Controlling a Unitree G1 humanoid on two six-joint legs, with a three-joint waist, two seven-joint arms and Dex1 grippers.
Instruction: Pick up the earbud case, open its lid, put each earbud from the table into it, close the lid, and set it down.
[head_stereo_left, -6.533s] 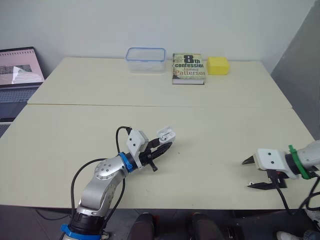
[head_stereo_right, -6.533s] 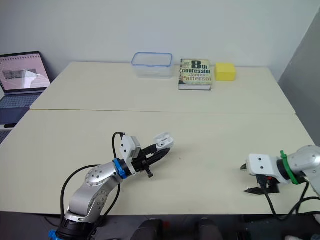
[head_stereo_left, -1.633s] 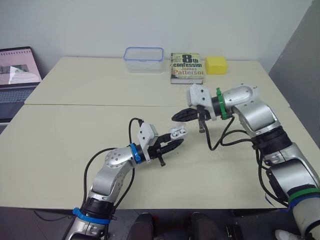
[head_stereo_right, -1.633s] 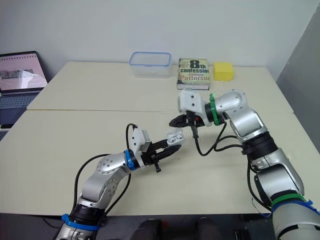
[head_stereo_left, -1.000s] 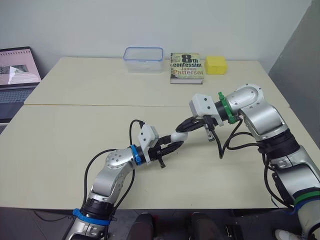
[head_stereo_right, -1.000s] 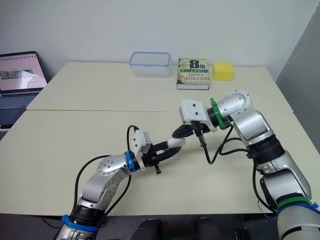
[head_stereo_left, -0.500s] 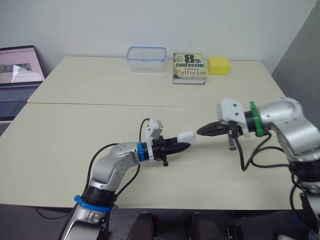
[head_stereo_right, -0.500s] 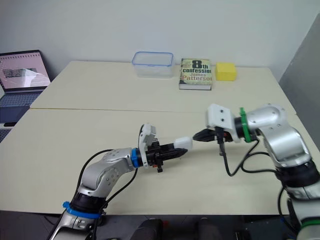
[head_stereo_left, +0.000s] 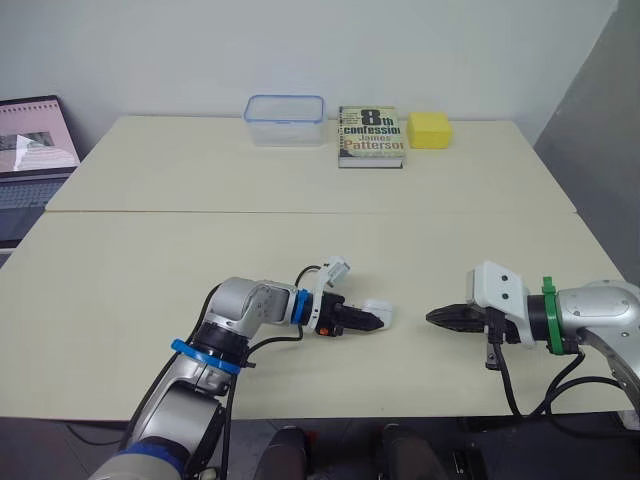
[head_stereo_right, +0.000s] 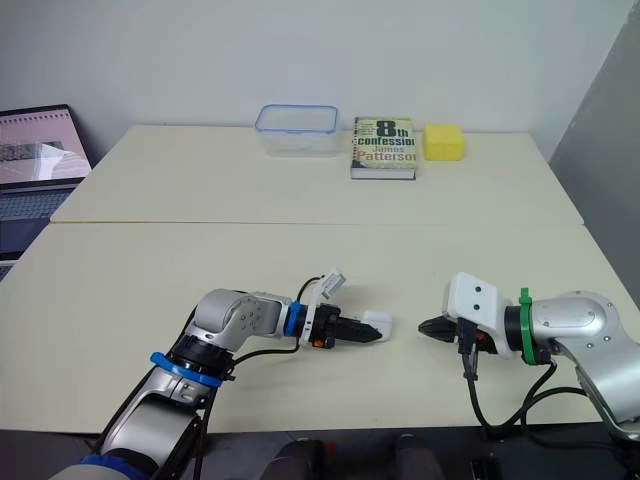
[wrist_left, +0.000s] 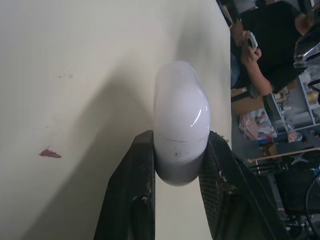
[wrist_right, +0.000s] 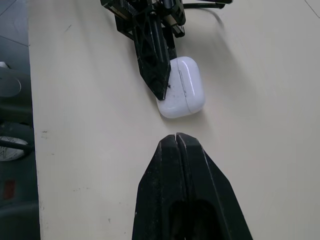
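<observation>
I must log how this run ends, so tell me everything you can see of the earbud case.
The earbud case is a small, glossy white, rounded shell that looks like hard plastic. Its lid is closed, with only a thin seam line across the body. It is held just above the pale table near the front edge. The left pincer clamps its bottom end, with one black finger on each side. The right pincer is shut, points at the case and stands clear of it.
</observation>
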